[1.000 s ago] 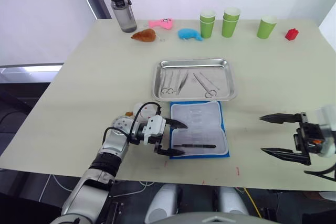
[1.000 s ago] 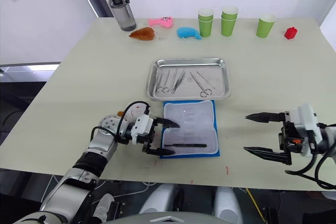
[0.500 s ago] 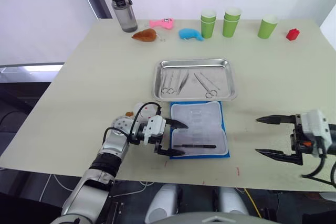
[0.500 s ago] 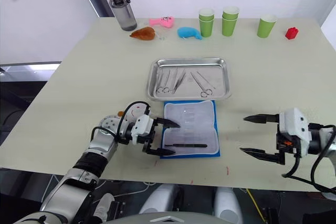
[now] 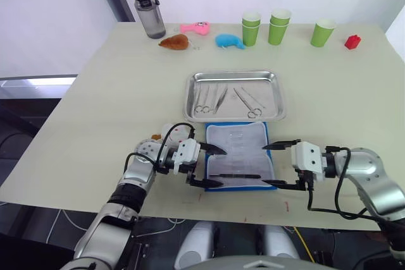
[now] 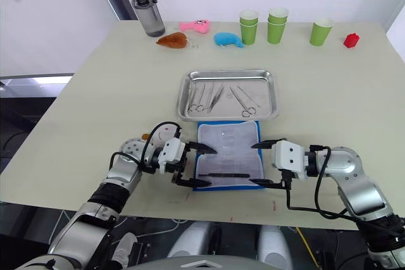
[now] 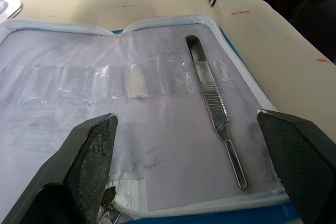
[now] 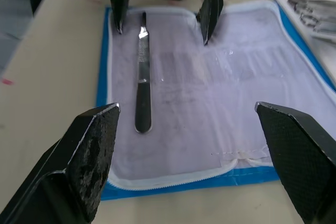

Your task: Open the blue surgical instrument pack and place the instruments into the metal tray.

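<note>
The blue surgical instrument pack (image 5: 239,156) lies open and flat in front of the metal tray (image 5: 235,74), pale lining up. One slim dark silver instrument (image 5: 234,176) rests across its near end, also seen in the wrist views (image 7: 215,111) (image 8: 142,72). Several silver instruments (image 5: 215,98) lie in the tray. My left gripper (image 5: 221,167) is open at the pack's left edge, fingers either side of the instrument's end. My right gripper (image 5: 264,165) is open at the pack's right edge, facing the left one. Neither holds anything.
At the back of the table stand a grey bottle (image 5: 147,11), green cups (image 5: 276,26), a red block (image 5: 352,42) and small pink, blue and brown toys (image 5: 195,28). A white plush toy (image 5: 174,132) lies by my left wrist. The table's front edge is close.
My right gripper has swung left from the table's right side to the pack's right edge, staying open. The left gripper and the pack have not moved.
</note>
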You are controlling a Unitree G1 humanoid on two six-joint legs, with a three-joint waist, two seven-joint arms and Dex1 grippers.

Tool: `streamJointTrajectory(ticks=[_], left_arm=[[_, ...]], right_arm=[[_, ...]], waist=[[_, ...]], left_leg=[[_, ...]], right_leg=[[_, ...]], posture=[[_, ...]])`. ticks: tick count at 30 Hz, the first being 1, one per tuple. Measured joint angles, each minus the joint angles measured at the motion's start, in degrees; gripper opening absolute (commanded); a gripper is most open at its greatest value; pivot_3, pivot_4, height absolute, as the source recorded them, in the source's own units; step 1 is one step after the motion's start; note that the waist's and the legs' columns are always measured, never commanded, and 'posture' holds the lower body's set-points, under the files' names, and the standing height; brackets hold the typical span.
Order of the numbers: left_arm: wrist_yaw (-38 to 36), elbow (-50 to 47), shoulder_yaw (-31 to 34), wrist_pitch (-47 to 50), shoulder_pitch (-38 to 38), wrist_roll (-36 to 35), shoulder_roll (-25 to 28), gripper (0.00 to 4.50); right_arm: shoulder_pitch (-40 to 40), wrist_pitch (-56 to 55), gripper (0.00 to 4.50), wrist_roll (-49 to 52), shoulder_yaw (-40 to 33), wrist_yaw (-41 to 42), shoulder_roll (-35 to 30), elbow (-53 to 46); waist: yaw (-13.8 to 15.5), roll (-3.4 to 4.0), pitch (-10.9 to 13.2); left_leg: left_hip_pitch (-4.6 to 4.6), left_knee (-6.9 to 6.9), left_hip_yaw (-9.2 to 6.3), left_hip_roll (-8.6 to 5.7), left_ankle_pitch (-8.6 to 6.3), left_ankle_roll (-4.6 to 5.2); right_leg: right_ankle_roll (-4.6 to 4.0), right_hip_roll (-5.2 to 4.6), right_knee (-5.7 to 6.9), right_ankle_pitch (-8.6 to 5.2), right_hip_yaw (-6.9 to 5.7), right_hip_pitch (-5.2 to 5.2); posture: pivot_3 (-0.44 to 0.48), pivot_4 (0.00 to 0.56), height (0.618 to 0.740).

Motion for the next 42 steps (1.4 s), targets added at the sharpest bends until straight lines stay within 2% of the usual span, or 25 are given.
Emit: streamJointTrajectory(ticks=[15, 16, 19, 20, 23, 25, 26, 42], left_arm=[[0.0, 0.6, 0.0, -0.3, 0.0, 0.0, 0.2, 4.50], [0.0, 0.6, 0.0, -0.3, 0.0, 0.0, 0.2, 4.50], [0.0, 0.6, 0.0, -0.3, 0.0, 0.0, 0.3, 4.50], [0.0, 0.6, 0.0, -0.3, 0.1, 0.0, 0.3, 4.50], [0.1, 0.6, 0.0, -0.3, 0.1, 0.0, 0.4, 4.50], [0.1, 0.6, 0.0, -0.3, 0.2, 0.0, 0.5, 4.50], [0.2, 0.6, 0.0, -0.3, 0.2, 0.0, 0.5, 4.50], [0.2, 0.7, 0.0, -0.3, 0.1, 0.0, 0.4, 4.50]], right_arm=[[-4.9, 0.8, 4.35, -6.5, 8.2, -2.0, 2.0, 4.0], [-5.1, 1.7, 3.79, -6.4, 8.4, -1.6, 2.0, 3.9], [-5.3, 4.2, 2.62, -5.7, 9.4, -0.2, 1.6, 3.3], [-5.3, 4.3, 2.36, -5.7, 9.4, -0.1, 1.6, 3.3], [-5.2, 6.0, 0.91, -5.2, 10.6, 1.3, 1.0, 2.6], [-5.1, 6.1, 0.48, -5.0, 10.8, 1.5, 0.9, 2.4], [-5.1, 6.2, 0.08, -5.0, 10.8, 1.4, 0.9, 2.4], [-5.2, 7.5, 0.01, -5.2, 10.9, -0.3, 0.1, 0.5]], waist=[[-0.2, -0.01, -0.2], [-0.3, 0.00, -0.2], [-0.3, -0.03, -0.4], [-0.4, -0.03, -0.4], [-0.5, -0.13, -0.5], [-0.6, -0.19, -0.5], [-0.6, -0.20, -0.6], [-0.6, -0.23, -0.6]], left_leg=[[0.15, 0.00, -0.01, 0.01, 0.00, 0.00], [0.16, 0.00, -0.01, 0.01, 0.00, 0.00], [0.16, 0.00, -0.01, 0.01, 0.00, 0.00], [0.17, 0.00, -0.01, 0.01, 0.00, 0.00], [0.18, 0.00, 0.00, 0.01, 0.00, 0.00], [0.19, 0.01, 0.00, 0.01, 0.00, 0.00], [0.18, 0.02, 0.00, 0.01, 0.00, 0.00], [0.18, 0.03, -0.01, 0.01, 0.00, 0.00]], right_leg=[[-0.01, 0.04, 0.09, 0.00, 0.01, 0.07], [-0.01, 0.04, 0.09, 0.00, 0.02, 0.07], [-0.01, 0.04, 0.09, 0.00, 0.03, 0.08], [-0.01, 0.04, 0.09, 0.00, 0.03, 0.08], [-0.01, 0.04, 0.09, 0.00, 0.04, 0.09], [-0.01, 0.03, 0.09, 0.00, 0.04, 0.10], [-0.01, 0.03, 0.09, 0.00, 0.06, 0.11], [-0.01, 0.02, 0.08, 0.00, 0.04, 0.13]], posture=[[0.000, 0.150, 0.734], [0.000, 0.150, 0.734], [0.000, 0.150, 0.734], [0.000, 0.150, 0.734], [0.000, 0.150, 0.734], [0.000, 0.150, 0.734], [0.000, 0.150, 0.734], [0.000, 0.150, 0.734]])
